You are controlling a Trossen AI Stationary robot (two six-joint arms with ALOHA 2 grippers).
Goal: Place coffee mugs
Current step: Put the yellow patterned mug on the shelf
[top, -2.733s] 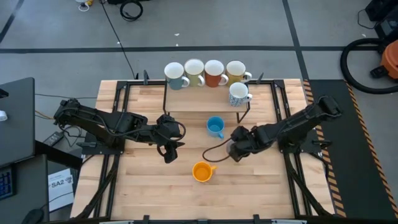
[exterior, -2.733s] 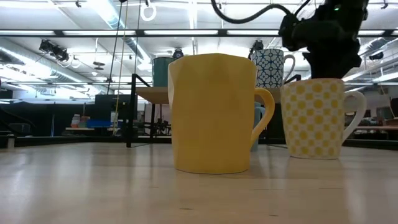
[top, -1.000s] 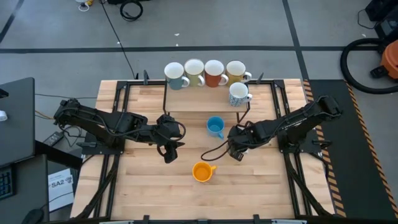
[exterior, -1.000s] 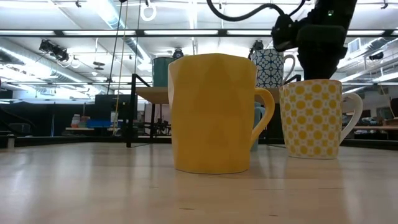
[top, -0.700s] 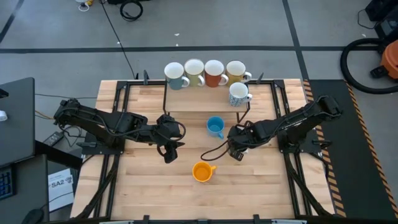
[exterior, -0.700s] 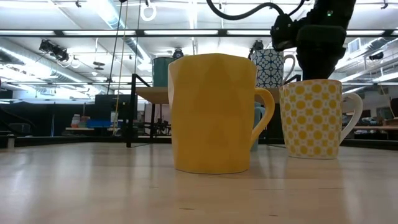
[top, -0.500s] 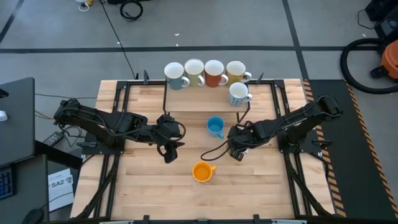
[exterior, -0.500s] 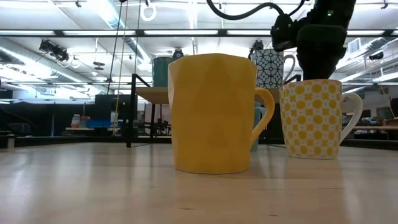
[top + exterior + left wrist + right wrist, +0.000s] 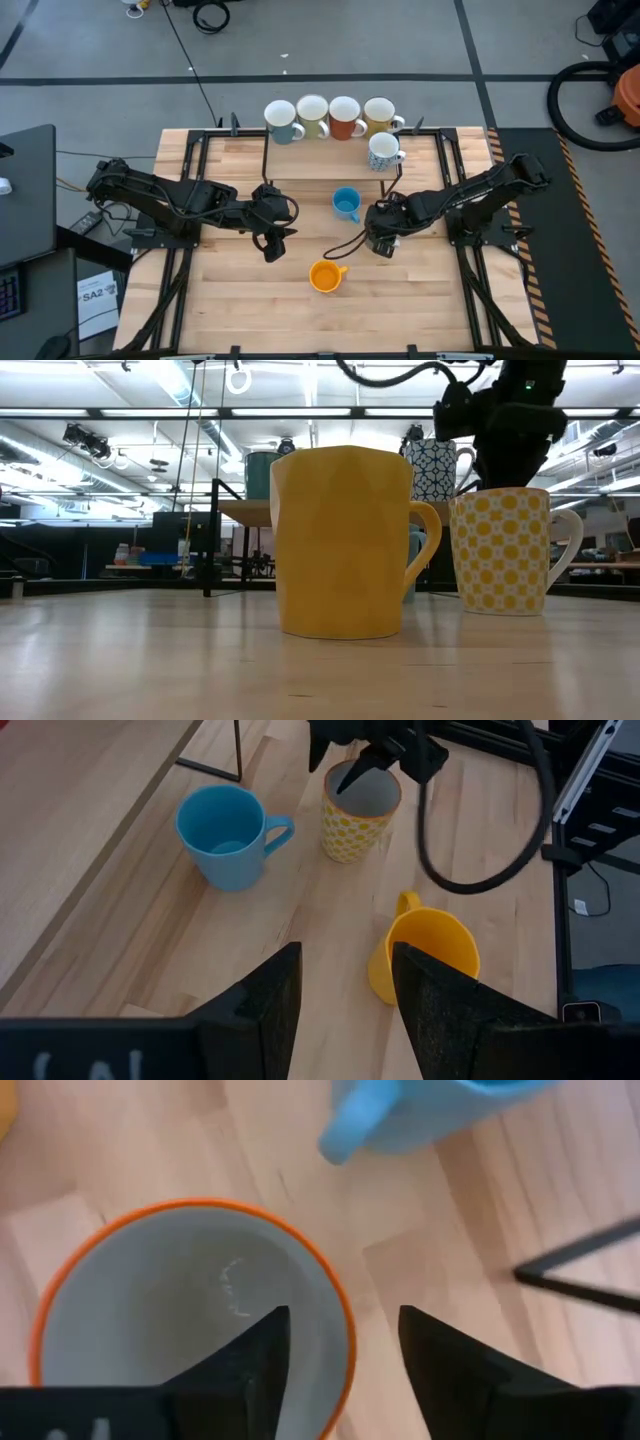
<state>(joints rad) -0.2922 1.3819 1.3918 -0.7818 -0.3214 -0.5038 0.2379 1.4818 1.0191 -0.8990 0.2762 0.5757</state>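
Right tool (image 9: pixel 381 236) sits over a yellow-dotted mug (image 9: pixel 360 813) mid-worktop (image 9: pixel 420 300), fingers (image 9: pixel 250 1365) straddling the mug's orange-edged rim, one inside the mouth and one outside; they are spread apart and whether they press the wall cannot be told. The dotted mug stands upright, mouth up, base on the wood in the low view, handle there to picture right. Blue mug (image 9: pixel 346 204) stands upright just beside it, toward the far edge, handle pointing toward the dotted mug. Yellow mug (image 9: pixel 324 276) stands upright nearer the front edge, handle toward the right arm's side. Four mugs line up on the raised shelf (image 9: pixel 330 150) at the back: white-blue mug (image 9: pixel 281 119), cream mug (image 9: pixel 312 115), red-orange mug (image 9: pixel 345 117), pale yellow mug (image 9: pixel 379 115); a patterned white mug (image 9: pixel 384 151) stands in front of that row, handles mostly to picture right. Left tool (image 9: pixel 270 235) hangs over bare wood left of centre, fingers (image 9: pixel 270 1010) parted, nothing between them
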